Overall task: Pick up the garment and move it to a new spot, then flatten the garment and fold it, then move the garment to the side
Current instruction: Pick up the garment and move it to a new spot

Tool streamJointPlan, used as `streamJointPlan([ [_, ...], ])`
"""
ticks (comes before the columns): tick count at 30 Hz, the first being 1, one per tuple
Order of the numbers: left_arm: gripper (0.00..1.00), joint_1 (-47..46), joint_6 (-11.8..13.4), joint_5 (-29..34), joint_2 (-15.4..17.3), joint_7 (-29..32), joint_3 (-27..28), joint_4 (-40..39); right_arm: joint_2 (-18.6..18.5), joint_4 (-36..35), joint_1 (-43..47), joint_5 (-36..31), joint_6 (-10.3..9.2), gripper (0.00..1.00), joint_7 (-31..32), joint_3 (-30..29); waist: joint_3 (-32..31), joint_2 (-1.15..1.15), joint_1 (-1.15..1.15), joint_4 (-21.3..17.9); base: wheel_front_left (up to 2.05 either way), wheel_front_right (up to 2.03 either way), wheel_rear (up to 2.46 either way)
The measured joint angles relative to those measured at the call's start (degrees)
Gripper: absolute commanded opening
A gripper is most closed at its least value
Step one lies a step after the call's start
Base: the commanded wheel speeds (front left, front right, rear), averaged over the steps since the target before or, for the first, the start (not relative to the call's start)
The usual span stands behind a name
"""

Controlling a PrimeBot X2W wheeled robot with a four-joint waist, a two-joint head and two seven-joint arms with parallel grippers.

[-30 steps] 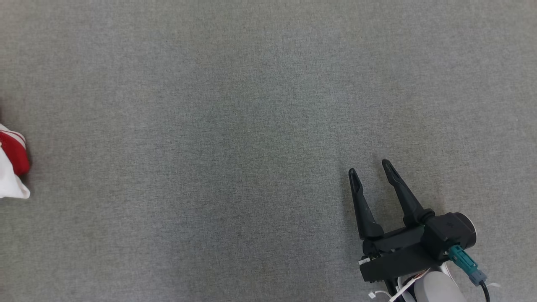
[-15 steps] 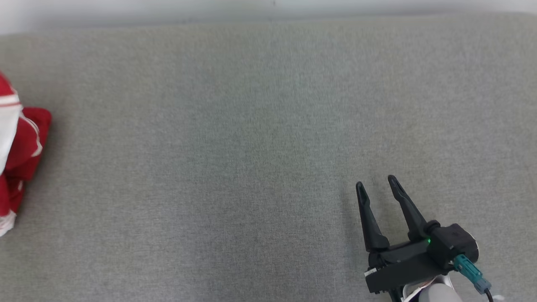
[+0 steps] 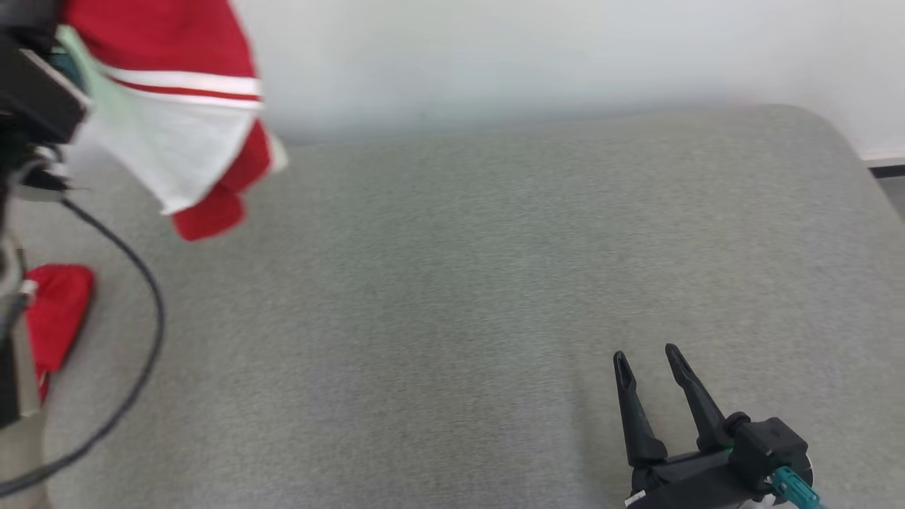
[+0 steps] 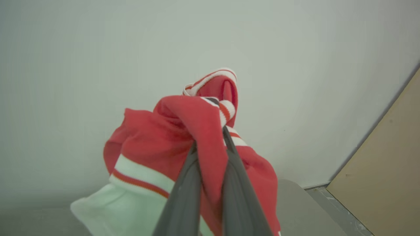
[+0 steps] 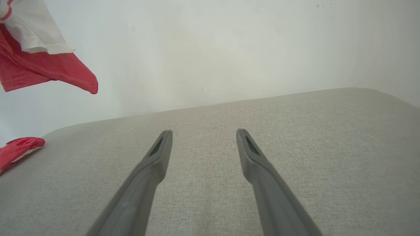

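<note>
The garment (image 3: 170, 92), red with white panels and stripes, hangs in the air at the upper left of the head view, next to my left arm's black wrist body (image 3: 32, 99). In the left wrist view my left gripper (image 4: 213, 131) is shut on a bunched red fold of the garment (image 4: 157, 147), its tips buried in cloth. A separate red cloth rests on the grey surface below. My right gripper (image 3: 646, 353) stands open low at the right, far from the cloth; in its own view the right gripper (image 5: 204, 132) holds nothing, and the garment (image 5: 39, 65) hangs at top left.
The grey fabric-covered surface (image 3: 452, 283) ends at a white wall (image 3: 565, 56) and has a rounded far right corner. A black cable (image 3: 145, 353) loops from my left arm. A tan panel (image 4: 387, 170) stands to the right in the left wrist view.
The head camera has tilted up, bringing the wall into view. My left gripper has shut on the garment and lifted it off the surface. The right gripper stays open.
</note>
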Motion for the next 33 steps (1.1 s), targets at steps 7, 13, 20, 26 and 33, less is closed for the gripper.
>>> streamJointPlan([
  [7,0.0,1.81,0.36,-0.75,-5.26,1.97,-6.17,-4.69,0.0,0.03,0.79,0.05,0.0,1.0,0.0,-0.35,-1.07,0.0,0.0,-5.48,0.0,0.0,0.0],
  [13,0.0,7.54,-0.16,-1.23,-10.89,-1.41,-10.31,-3.33,-0.02,-0.59,-0.03,0.86,0.0,1.0,0.0,0.87,-0.51,0.0,0.01,-9.75,0.0,0.0,0.0],
  [20,0.0,17.42,-2.2,0.91,-14.68,-8.7,-15.59,6.82,-0.02,-0.58,-0.32,1.32,0.0,1.0,0.0,0.45,1.39,0.0,0.01,-13.64,0.0,0.0,0.0],
  [26,0.0,22.31,-3.16,4.7,-16.12,-16.95,-20.56,20.57,0.0,-0.05,-0.37,0.92,0.0,1.0,0.0,0.76,2.44,0.0,0.02,-14.81,0.0,0.0,0.0],
  [33,1.0,22.48,-4.21,11.14,-16.37,-26.71,-25.43,27.95,0.01,0.22,0.07,0.04,0.0,1.0,0.0,-0.38,0.91,0.0,0.02,-13.69,0.0,0.0,0.0],
])
